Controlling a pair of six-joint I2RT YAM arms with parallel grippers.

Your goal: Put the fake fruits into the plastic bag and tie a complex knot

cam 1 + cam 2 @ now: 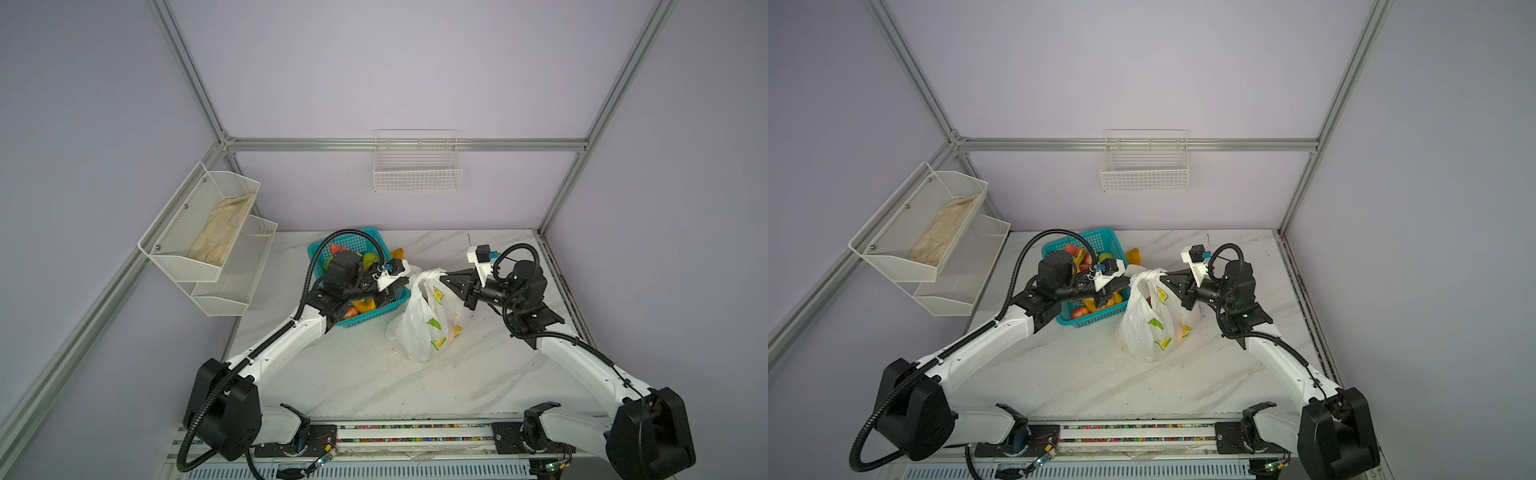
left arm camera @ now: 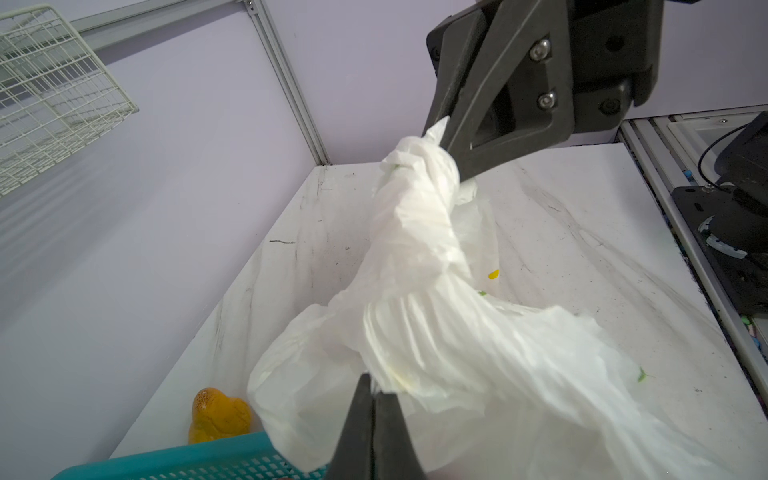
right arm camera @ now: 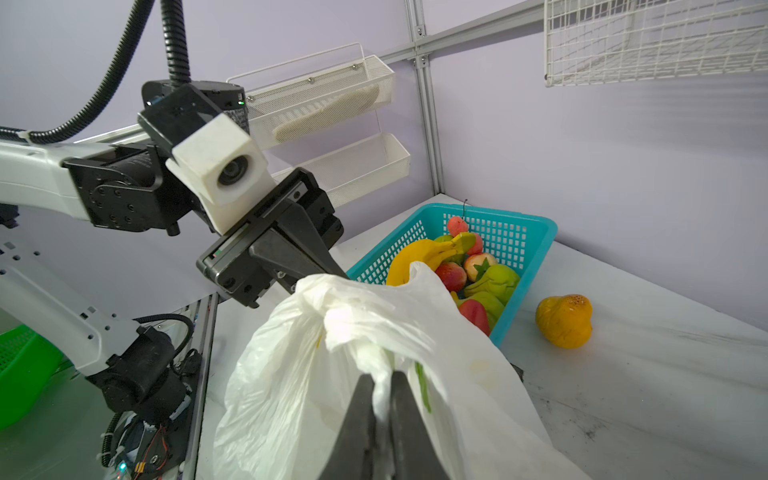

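Left gripper (image 2: 374, 386) fingers are clamped on bag (image 1: 419, 328) film, right gripper (image 3: 381, 380) pinched on the tip of the twisted handles (image 2: 415, 216); bag stands mid-frame in both top views, just right of the teal basket (image 1: 374, 314). Risk: that tip-only pinch likely slips and the twist unwinds, or a hard pull tears the thin film. Many fruits (image 3: 478, 270) sit in the basket, so tying looks premature.
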